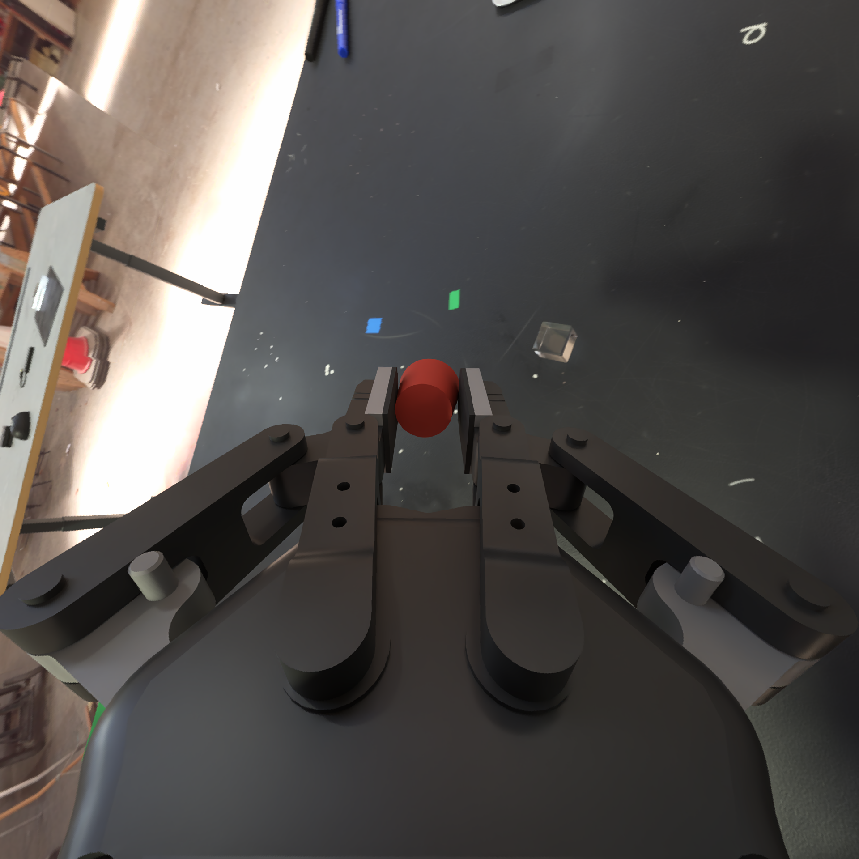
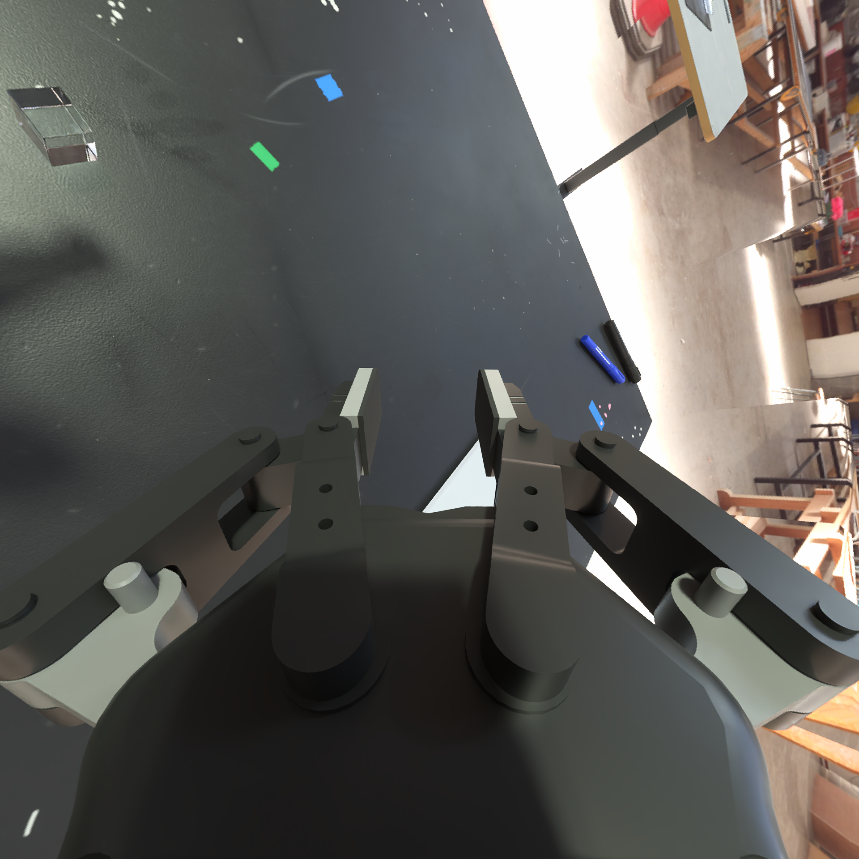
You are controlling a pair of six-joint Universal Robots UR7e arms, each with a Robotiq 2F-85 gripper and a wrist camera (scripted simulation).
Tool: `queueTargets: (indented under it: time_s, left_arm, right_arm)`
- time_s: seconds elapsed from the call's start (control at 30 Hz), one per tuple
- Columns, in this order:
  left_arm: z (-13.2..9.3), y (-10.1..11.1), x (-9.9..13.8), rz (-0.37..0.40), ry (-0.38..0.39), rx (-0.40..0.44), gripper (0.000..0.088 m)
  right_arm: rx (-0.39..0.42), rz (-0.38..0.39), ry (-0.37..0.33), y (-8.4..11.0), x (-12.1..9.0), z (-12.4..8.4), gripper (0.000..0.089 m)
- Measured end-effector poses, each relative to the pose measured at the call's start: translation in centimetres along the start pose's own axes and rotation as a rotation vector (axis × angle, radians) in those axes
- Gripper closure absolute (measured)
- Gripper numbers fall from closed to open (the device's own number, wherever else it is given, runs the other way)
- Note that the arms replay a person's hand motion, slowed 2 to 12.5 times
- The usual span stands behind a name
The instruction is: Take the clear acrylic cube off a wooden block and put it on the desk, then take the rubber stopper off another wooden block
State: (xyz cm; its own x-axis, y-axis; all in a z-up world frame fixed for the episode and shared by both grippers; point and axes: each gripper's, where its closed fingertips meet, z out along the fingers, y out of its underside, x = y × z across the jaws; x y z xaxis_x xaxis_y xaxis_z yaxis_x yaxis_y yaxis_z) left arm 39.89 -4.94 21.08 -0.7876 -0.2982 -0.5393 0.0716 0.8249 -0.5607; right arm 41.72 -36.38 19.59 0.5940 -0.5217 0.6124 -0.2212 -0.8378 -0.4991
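In the left wrist view my left gripper [image 1: 427,388] is shut on a red rubber stopper [image 1: 425,399], a short cylinder held between the pads above the dark desk [image 1: 604,186]. The clear acrylic cube [image 1: 555,341] lies on the desk a little ahead and to the right of it. In the right wrist view my right gripper [image 2: 423,404] is open and empty above the desk [image 2: 232,302]. The cube [image 2: 53,125] shows at the far left of that view. No wooden block is in view.
A green tape patch [image 1: 454,299] and a blue tape patch [image 1: 374,325] mark the desk; they also show in the right wrist view, green [image 2: 264,156] and blue [image 2: 329,87]. A blue marker [image 2: 602,359] and a black marker [image 2: 621,351] lie near the desk edge. A side table [image 1: 42,334] stands beyond.
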Motion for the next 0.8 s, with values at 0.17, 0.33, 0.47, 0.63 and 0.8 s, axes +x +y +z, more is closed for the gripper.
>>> queueTargets:
  time_s: [0.17, 0.33, 0.47, 0.63, 0.8]
  left_arm:
    - [3.2, -1.3, 2.6, 0.04, 0.073, -0.028, 0.0647]
    - [6.5, -2.0, 5.1, 0.078, 0.143, -0.063, 0.0647]
    - [9.1, -2.2, 6.7, 0.102, 0.187, -0.098, 0.0647]
    - [12.0, -2.0, 8.3, 0.12, 0.24, -0.145, 0.0647]
    - [14.2, -1.7, 9.6, 0.123, 0.307, -0.194, 0.0647]
  right_arm:
    - [0.009, -0.007, -0.002, -0.3, -0.1, -0.1, 0.0521]
    - [0.015, -0.013, -0.005, -0.5, -0.2, -0.1, 0.052]
    - [0.017, -0.015, -0.007, -0.5, -0.3, -0.1, 0.052]
    - [0.018, -0.016, -0.009, -0.5, -0.3, -0.1, 0.052]
    - [0.017, -0.017, -0.014, -0.5, -0.4, -0.1, 0.052]
